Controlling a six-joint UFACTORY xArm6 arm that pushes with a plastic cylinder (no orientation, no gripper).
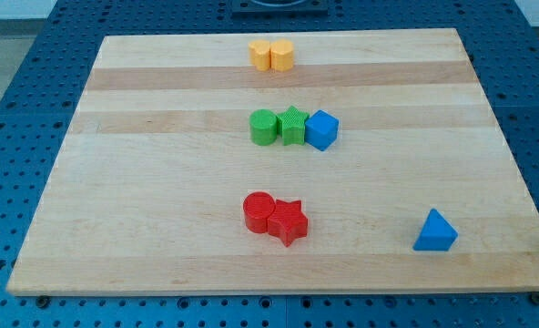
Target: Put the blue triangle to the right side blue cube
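Note:
The blue triangle (434, 230) lies near the view's bottom right of the wooden board (160, 210). The blue cube (321, 129) sits in the board's middle, touching a green star (292, 125) on its left. The triangle is well below and to the right of the cube. My tip just shows at the view's right edge.
A green cylinder (263, 127) touches the green star's left side. A red cylinder (259, 212) and a red star (289, 220) sit together at bottom centre. Two yellow blocks (271, 55) stand at the top centre. A blue perforated table surrounds the board.

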